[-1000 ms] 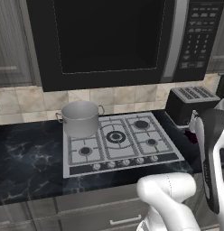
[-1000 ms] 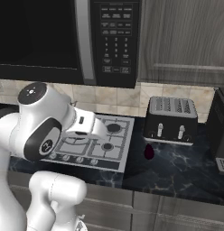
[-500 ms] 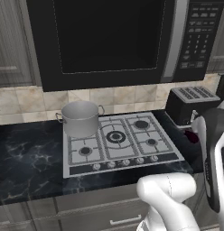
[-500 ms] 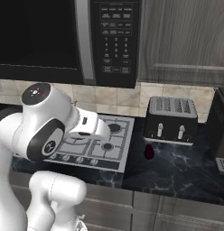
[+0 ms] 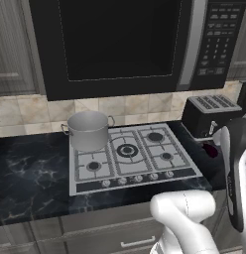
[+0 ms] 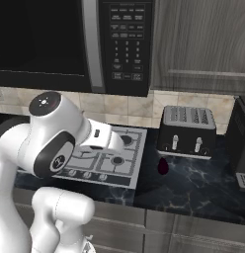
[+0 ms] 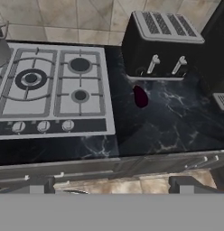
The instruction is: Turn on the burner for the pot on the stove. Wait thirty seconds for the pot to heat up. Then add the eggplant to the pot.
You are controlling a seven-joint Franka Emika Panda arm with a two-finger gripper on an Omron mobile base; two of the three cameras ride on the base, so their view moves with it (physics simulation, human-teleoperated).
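The grey pot (image 5: 88, 130) stands on the back left burner of the silver stove (image 5: 130, 154), whose round knobs (image 7: 43, 126) line its front edge. The small dark purple eggplant (image 7: 140, 96) lies on the black counter right of the stove (image 7: 55, 90), in front of the toaster; it also shows as eggplant (image 6: 163, 166) and eggplant (image 5: 210, 150). My gripper (image 7: 112, 186) hangs open above the counter's front edge, well back from the eggplant, with nothing between its wide-apart tips. A sliver of the pot (image 7: 1, 50) shows at the left edge.
A black toaster (image 7: 161, 45) stands against the tiled wall behind the eggplant. A dark appliance (image 6: 240, 143) sits at the far right. A black microwave (image 5: 120, 44) hangs over the stove. Drawer fronts (image 7: 132, 167) run below the counter.
My arm's upper links have swung a little to the right over the stove's front. Pot, eggplant and toaster have stayed put.
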